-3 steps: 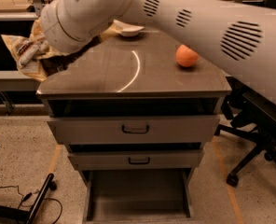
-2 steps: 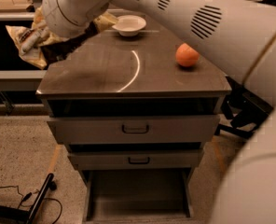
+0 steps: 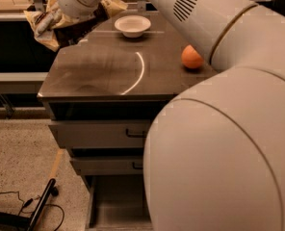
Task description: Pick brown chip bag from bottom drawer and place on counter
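My gripper (image 3: 60,23) is at the far left corner of the counter (image 3: 109,71), shut on the brown chip bag (image 3: 45,27). The bag is crumpled, with tan ends and dark foil, and hangs in the air above the counter's left edge. The wrist covers part of it, and a tan end shows beyond the wrist (image 3: 114,5). The bottom drawer (image 3: 117,203) stands pulled open below; the part of its inside that shows is bare. My white arm fills the right and the foreground.
A white bowl (image 3: 132,25) sits at the back of the counter and an orange (image 3: 192,57) at its right. Two upper drawers with dark handles (image 3: 133,133) are shut. A black stand and cables (image 3: 34,213) lie on the floor at the left.
My gripper has carried the bag up and toward the counter's far left corner. The arm now swings closer across the right of the view.
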`<control>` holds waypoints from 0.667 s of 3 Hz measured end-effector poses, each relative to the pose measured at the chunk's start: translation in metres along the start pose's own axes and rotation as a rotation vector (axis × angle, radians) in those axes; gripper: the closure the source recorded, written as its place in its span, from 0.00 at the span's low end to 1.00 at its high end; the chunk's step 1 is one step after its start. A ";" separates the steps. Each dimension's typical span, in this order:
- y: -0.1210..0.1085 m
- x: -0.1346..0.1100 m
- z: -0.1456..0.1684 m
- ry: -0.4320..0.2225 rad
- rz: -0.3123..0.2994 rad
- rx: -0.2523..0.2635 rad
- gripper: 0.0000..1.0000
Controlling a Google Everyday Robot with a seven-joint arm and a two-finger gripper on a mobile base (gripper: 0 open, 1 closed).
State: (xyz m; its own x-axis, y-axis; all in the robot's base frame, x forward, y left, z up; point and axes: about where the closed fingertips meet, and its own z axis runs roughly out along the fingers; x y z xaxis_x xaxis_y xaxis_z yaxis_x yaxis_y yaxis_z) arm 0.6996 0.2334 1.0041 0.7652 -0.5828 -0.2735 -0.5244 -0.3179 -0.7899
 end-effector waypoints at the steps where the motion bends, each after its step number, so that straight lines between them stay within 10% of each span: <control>1: -0.014 0.027 -0.022 0.053 0.019 0.043 1.00; 2: -0.014 0.024 -0.021 0.043 -0.018 0.041 0.84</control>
State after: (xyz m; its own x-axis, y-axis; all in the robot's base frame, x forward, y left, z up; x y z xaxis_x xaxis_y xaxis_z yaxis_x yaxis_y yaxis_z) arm 0.7173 0.2086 1.0201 0.7571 -0.6091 -0.2360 -0.4945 -0.2982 -0.8164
